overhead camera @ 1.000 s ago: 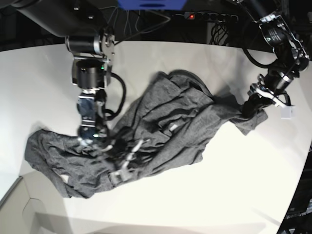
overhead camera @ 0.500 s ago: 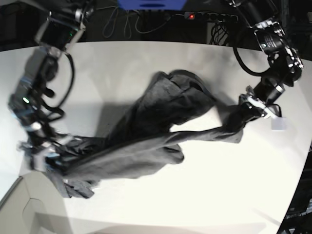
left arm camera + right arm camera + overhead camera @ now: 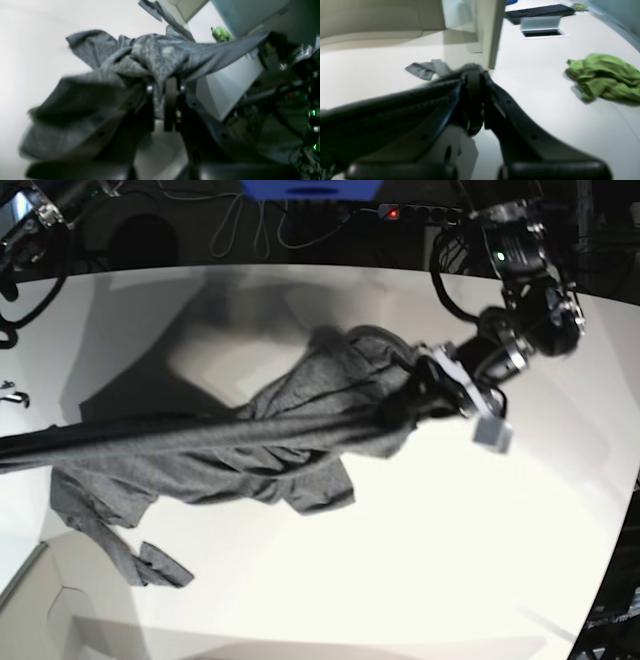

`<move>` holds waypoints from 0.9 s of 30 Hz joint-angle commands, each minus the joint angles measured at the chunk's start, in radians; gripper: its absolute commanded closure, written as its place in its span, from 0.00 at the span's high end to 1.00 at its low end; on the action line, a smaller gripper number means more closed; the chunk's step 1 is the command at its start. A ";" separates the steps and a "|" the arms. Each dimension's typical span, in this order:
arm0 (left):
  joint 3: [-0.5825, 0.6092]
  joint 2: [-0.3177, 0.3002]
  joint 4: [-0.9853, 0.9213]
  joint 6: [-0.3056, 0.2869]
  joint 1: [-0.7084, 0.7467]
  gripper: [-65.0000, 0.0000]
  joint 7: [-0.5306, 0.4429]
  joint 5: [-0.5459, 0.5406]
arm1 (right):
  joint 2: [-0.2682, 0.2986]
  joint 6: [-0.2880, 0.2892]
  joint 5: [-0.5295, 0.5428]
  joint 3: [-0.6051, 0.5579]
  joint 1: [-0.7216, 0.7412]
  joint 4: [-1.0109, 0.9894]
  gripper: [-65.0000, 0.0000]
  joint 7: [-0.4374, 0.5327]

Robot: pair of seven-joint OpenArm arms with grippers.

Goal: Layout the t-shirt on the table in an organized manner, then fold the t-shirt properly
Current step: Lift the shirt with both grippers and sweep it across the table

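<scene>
The dark grey t-shirt point(image 3: 300, 420) is pulled into a taut band across the white table point(image 3: 420, 560), with its loose part sagging onto the tabletop below the band. My left gripper point(image 3: 425, 385) is shut on the shirt's right end; in the left wrist view the fingers point(image 3: 147, 100) pinch bunched grey cloth point(image 3: 155, 55). The right gripper point(image 3: 473, 75) is shut on the other end, with a grey flap point(image 3: 427, 70) showing past it. In the base view that gripper is off the left edge.
A crumpled green cloth point(image 3: 605, 75) lies on the table to the right in the right wrist view, and shows far off in the left wrist view point(image 3: 221, 33). A keyboard point(image 3: 537, 11), a cable slot point(image 3: 540, 32) and a partition post point(image 3: 492, 32) stand beyond.
The right arm has swung away past the base view's left edge, dragging its end of the shirt and stretching it taut. The left gripper has moved inward toward the table's middle with its end.
</scene>
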 commanded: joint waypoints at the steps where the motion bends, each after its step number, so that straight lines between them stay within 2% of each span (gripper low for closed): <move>1: 0.017 -0.004 0.036 -0.005 0.013 0.00 -0.014 -0.030 | 0.028 -0.004 0.007 0.019 0.010 -0.017 0.00 0.020; 7: 0.118 -0.014 0.018 -0.005 0.082 0.01 -0.014 -0.002 | 0.088 -0.004 0.007 0.072 0.016 -0.152 0.00 0.028; 11: 0.267 -0.096 -0.033 0.007 0.075 0.01 -0.014 0.070 | 0.113 -0.004 0.008 0.089 0.018 -0.180 0.00 0.029; 15: 0.444 -0.183 -0.088 0.007 0.036 0.03 -0.023 0.191 | 0.117 -0.004 0.007 0.090 0.032 -0.183 0.00 0.029; 17: 0.505 -0.208 -0.119 0.007 0.022 0.11 -0.025 0.243 | 0.117 -0.004 0.004 0.090 0.035 -0.183 0.00 0.029; 21: 0.571 -0.229 -0.123 -0.001 0.012 0.37 -0.025 0.312 | 0.119 -0.004 0.004 0.090 0.036 -0.183 0.00 0.029; 24: 0.569 -0.243 -0.123 -0.001 0.010 0.58 -0.025 0.309 | 0.119 -0.004 0.004 0.090 0.038 -0.183 0.00 0.029; 27: 0.542 -0.263 -0.099 0.002 0.009 0.72 -0.026 0.320 | 0.119 -0.004 0.002 0.090 0.038 -0.183 0.00 0.029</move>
